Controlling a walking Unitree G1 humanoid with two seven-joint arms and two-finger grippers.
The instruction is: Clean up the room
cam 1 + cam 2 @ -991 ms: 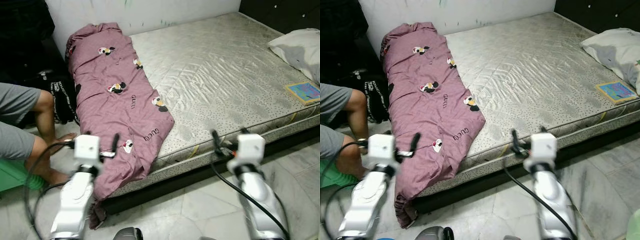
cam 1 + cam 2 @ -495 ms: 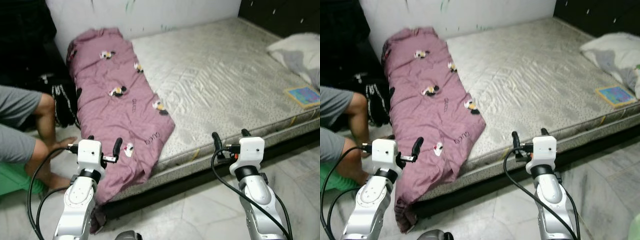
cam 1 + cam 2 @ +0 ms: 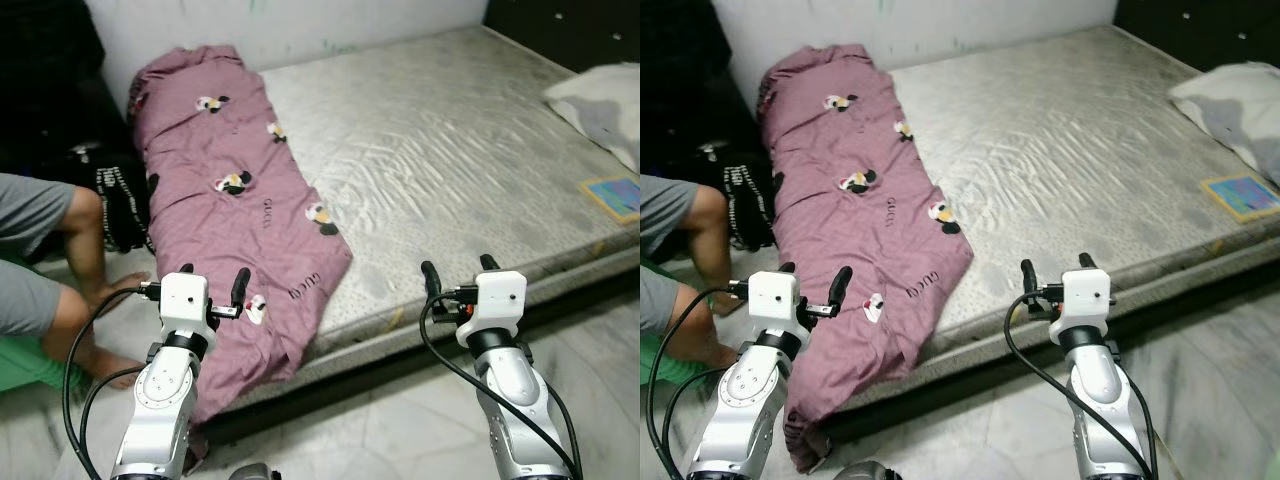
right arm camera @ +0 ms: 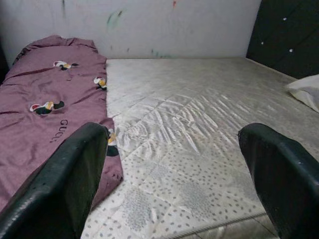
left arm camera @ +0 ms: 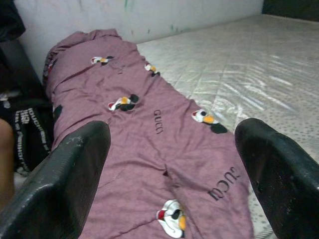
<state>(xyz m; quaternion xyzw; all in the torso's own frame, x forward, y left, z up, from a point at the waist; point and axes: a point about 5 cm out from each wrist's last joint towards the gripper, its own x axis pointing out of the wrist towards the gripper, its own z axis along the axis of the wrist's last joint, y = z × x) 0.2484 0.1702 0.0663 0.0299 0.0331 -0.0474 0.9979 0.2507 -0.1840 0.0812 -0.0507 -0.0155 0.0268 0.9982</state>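
Closer now: blanket (image 3: 240, 200) on mattress (image 3: 450, 150)

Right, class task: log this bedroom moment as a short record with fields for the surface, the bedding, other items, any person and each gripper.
surface: bare mattress, on a dark base above a pale tiled floor
bedding: purple blanket along the mattress's left side, its near end hanging over the edge
other items: pillow at far right; small book beside it; black bag on the floor
person: bare legs at left, seated
left gripper: open, raised before the blanket
right gripper: open, raised before the mattress edge
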